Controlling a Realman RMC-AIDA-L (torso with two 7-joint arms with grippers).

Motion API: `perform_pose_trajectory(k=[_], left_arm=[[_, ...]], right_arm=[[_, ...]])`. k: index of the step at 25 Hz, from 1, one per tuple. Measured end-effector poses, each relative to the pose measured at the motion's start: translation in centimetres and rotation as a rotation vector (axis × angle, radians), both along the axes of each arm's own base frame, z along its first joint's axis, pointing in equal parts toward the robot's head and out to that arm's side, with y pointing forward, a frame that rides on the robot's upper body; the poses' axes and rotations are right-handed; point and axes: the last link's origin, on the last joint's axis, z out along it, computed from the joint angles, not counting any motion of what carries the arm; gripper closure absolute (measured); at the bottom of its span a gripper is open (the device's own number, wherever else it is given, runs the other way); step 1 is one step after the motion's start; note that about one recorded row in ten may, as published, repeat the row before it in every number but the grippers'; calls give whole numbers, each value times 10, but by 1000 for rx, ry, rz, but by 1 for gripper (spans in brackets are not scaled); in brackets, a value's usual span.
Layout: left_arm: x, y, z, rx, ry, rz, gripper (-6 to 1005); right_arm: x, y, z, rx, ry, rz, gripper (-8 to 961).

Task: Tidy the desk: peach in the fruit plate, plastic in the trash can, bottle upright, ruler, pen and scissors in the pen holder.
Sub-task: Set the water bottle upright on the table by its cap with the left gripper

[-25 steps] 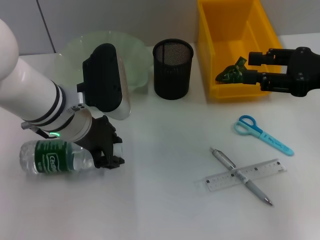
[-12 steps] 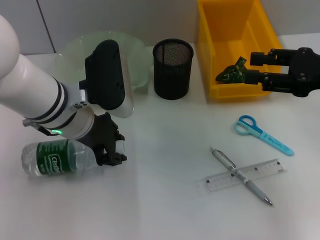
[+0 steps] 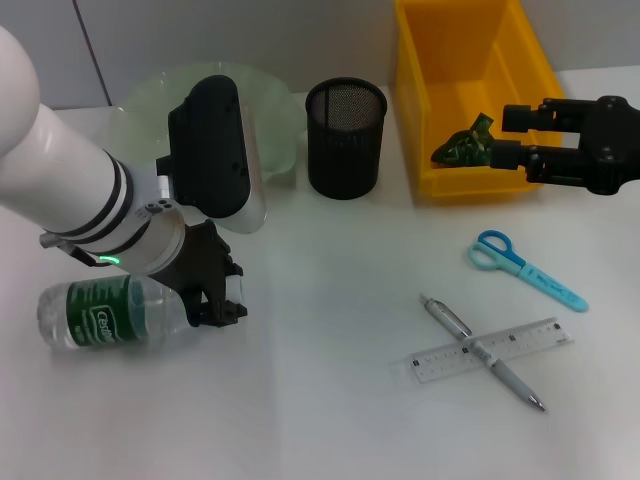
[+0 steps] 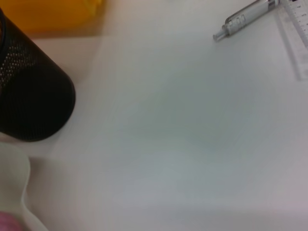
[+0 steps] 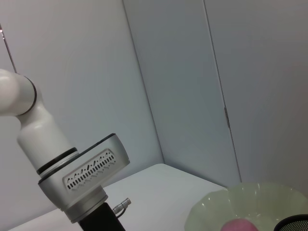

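White tabletop (image 3: 330,420): left pincer (image 3: 215,295) pinches the lying clear plastic bottle (image 3: 105,313) — next, stand it upright. Right pincer (image 3: 500,135) is open over the yellow bin (image 3: 425,95) — green crumpled plastic lies inside.

The bottle (image 3: 105,314) is laid at the left before the fruit plate (image 3: 275,120), with the pen holder (image 3: 344,137) right of the plate, then the trash can (image 3: 440,120), and the scissors (image 3: 525,268) behind the pen (image 3: 482,353) crossed over the ruler (image 3: 530,342).
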Motion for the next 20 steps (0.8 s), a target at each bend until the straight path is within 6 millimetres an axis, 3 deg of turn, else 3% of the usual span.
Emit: perform_pose_trajectory(k=[20], left_arm=[[17, 4, 23, 91, 43, -83, 623]], right_arm=[[1, -1, 1, 4, 1, -6, 342]])
